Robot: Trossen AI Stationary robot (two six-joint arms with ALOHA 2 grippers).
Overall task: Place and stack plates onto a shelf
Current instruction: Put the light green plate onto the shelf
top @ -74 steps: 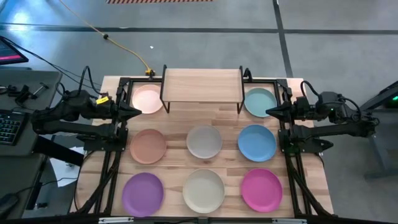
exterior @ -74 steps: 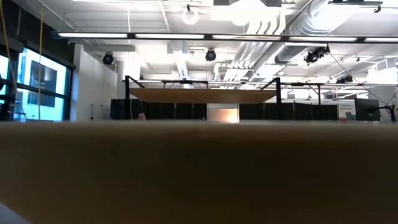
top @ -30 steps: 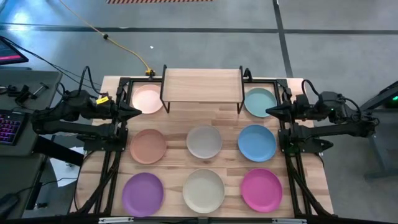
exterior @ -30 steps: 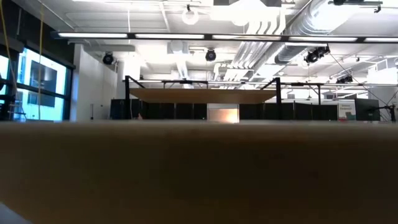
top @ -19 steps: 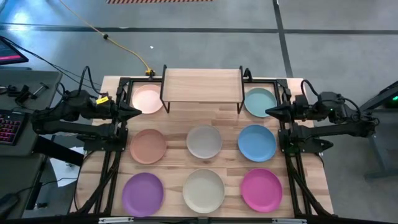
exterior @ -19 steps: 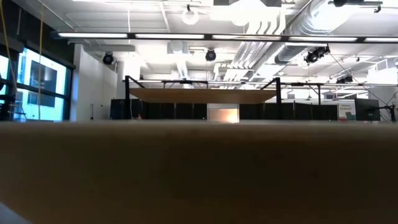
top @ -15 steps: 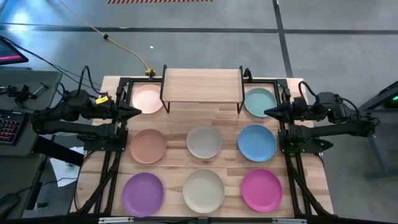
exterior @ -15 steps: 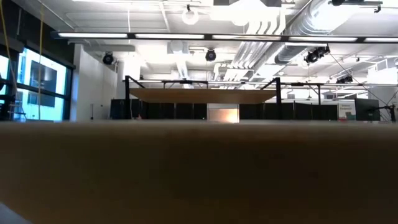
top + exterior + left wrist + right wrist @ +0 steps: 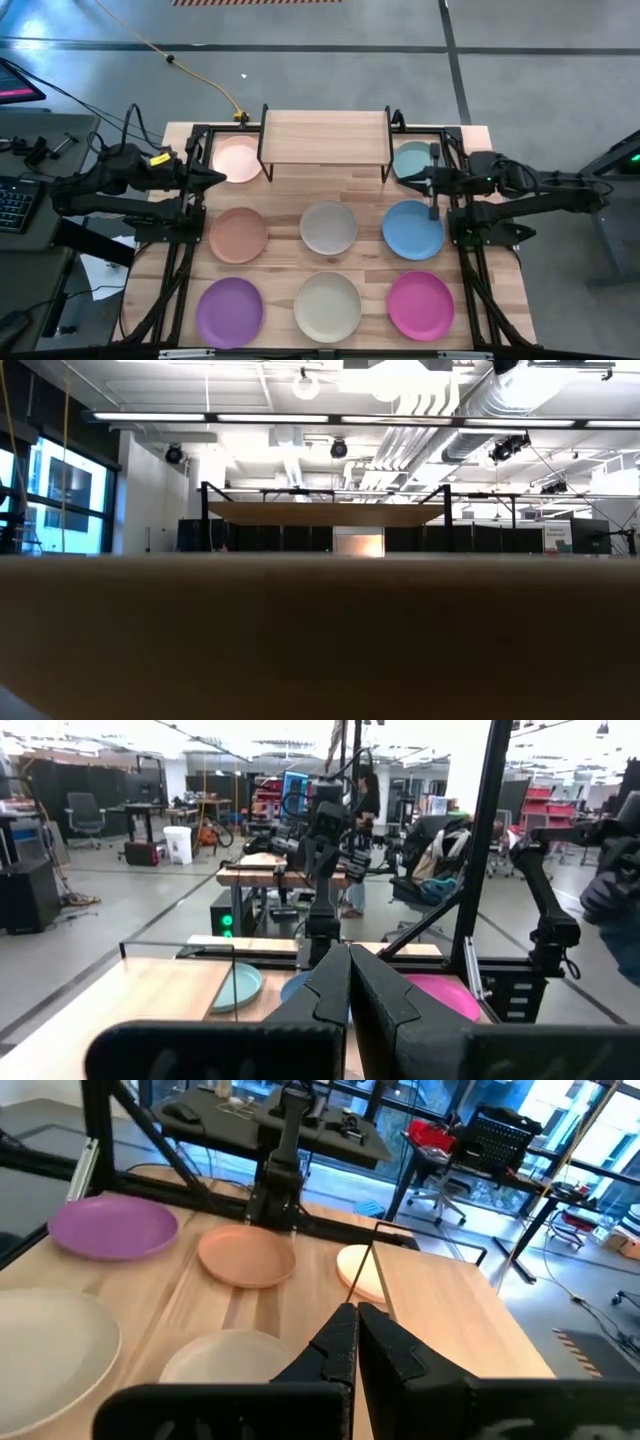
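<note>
My right gripper (image 9: 428, 183) hangs over the teal plate (image 9: 412, 162) beside the shelf (image 9: 324, 134), jaws shut and empty. Eight plates lie flat on the bench (image 9: 360, 190), none shelved. Risk: descending with shut jaws, I'd shove the plate against the shelf leg. Left gripper (image 9: 219, 177) waits shut by the pink plate (image 9: 241, 158).

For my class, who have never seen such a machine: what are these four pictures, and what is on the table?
Two dark robot arms work at a wooden table. One picture looks straight down, one looks level across the tabletop, and two come from cameras on the arms' wrists. Eight plates lie flat, none stacked: pale pink plate, teal plate, peach plate, grey plate, blue plate, purple plate, cream plate, magenta plate. The shelf is bare. The left end effector and right end effector are both shut, holding nothing.
</note>
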